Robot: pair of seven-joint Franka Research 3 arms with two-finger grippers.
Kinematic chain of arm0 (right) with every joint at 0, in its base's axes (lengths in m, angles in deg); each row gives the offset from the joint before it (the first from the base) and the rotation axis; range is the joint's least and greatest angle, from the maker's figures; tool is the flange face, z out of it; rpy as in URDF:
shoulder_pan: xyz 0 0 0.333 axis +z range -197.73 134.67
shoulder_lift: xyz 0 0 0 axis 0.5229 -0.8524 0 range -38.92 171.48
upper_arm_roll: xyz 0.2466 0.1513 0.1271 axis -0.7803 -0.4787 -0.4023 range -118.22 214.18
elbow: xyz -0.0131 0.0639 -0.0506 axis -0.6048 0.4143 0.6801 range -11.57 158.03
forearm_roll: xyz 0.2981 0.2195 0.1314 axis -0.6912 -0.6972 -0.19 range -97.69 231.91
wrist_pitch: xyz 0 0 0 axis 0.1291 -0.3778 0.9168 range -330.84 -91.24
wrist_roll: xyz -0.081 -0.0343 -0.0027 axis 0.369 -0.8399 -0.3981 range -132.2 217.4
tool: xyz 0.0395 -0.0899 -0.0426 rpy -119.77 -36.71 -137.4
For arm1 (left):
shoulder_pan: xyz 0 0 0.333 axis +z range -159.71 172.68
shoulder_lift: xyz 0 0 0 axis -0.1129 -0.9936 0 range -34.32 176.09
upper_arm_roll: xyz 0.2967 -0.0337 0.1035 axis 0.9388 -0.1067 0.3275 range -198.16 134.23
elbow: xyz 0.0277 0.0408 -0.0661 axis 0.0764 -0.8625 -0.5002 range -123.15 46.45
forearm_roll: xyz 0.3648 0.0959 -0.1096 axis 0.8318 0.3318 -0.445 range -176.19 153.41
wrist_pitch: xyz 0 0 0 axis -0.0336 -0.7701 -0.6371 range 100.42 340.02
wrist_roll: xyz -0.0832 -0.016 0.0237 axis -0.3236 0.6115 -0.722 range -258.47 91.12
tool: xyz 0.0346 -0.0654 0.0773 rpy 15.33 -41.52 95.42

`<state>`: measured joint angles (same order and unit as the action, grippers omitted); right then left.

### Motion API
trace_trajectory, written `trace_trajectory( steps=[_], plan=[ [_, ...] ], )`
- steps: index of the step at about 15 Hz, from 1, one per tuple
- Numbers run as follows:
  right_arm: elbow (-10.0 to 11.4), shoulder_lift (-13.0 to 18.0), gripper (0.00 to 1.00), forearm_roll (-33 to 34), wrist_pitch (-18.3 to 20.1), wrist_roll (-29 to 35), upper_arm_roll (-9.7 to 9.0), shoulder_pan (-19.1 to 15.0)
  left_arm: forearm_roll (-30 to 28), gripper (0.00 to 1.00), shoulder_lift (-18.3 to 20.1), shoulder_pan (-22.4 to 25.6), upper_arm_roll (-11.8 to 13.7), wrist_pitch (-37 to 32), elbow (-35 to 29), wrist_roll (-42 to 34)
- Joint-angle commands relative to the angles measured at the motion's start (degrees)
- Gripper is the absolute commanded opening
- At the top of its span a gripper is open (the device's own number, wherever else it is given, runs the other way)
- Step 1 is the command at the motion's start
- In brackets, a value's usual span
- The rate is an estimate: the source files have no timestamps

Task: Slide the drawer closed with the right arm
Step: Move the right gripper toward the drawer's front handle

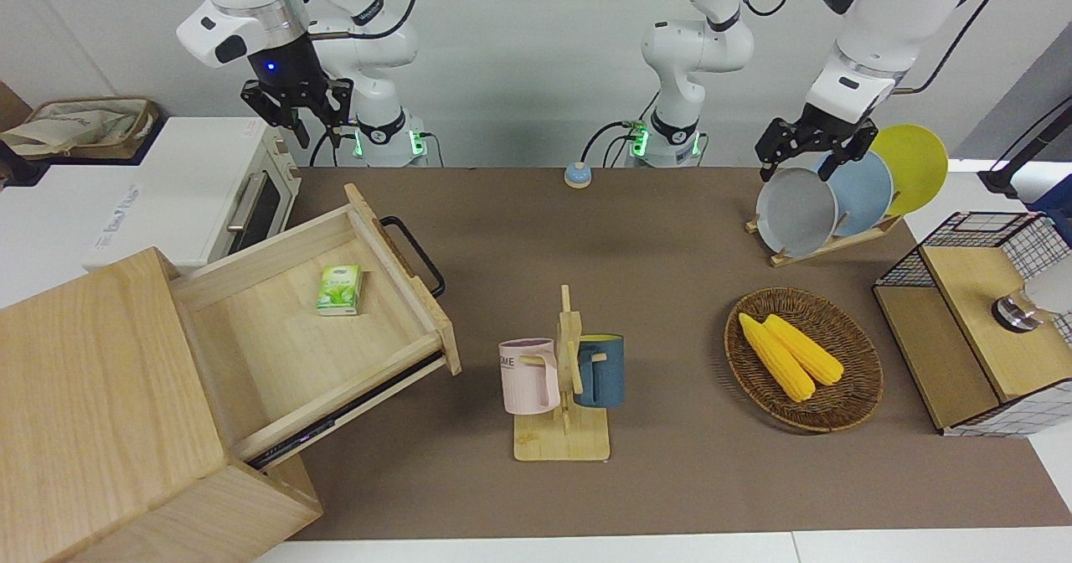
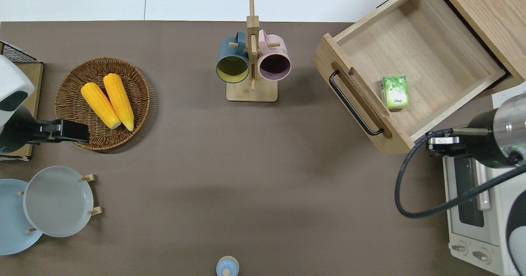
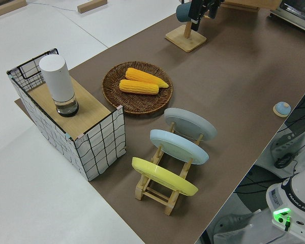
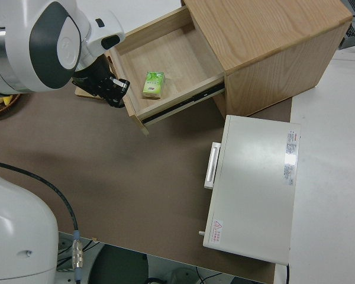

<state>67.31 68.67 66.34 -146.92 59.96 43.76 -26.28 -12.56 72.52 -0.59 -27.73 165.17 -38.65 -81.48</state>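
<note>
The pale-wood drawer (image 1: 276, 353) stands pulled far out of its cabinet (image 1: 92, 395), its black bar handle (image 1: 416, 255) facing the mug rack. It also shows in the overhead view (image 2: 435, 42) and the right side view (image 4: 177, 53). A green packet (image 2: 395, 91) lies in it. My right gripper (image 1: 316, 137), with the blue wrist light, is up in the air and closing. In the overhead view it (image 2: 440, 143) is over the gap between the drawer front's corner nearer to the robots and the toaster oven (image 2: 476, 210). It touches nothing. The left arm (image 1: 806, 151) is parked, its gripper open.
A mug rack (image 1: 563, 379) with a pink and a blue mug stands mid-table. A wicker basket (image 1: 854, 404) holds corn. A plate rack (image 1: 825, 198), a wire-mesh box (image 1: 963, 353) and a small blue bell (image 1: 577, 175) also stand on the table.
</note>
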Motion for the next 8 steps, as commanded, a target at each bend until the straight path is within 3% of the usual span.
trace_trajectory(
  steps=[1, 5, 8],
  plan=[
    [5.6, 3.5, 0.001, -0.6, -4.2, 8.2, 0.09, 2.0, 0.7, 1.00, 0.5, -0.1, 0.2, -0.8, 0.1, -0.1],
    [7.6, 4.2, 0.000, -0.8, -6.6, 15.8, 2.54, 6.0, 0.7, 1.00, 0.5, -0.1, 0.2, -0.8, 0.1, -0.1],
    [11.7, 4.4, 0.000, -0.8, -10.9, 24.9, 2.64, 9.2, 0.7, 1.00, 0.5, -0.1, 0.2, -0.8, 0.1, -0.1]
  ],
)
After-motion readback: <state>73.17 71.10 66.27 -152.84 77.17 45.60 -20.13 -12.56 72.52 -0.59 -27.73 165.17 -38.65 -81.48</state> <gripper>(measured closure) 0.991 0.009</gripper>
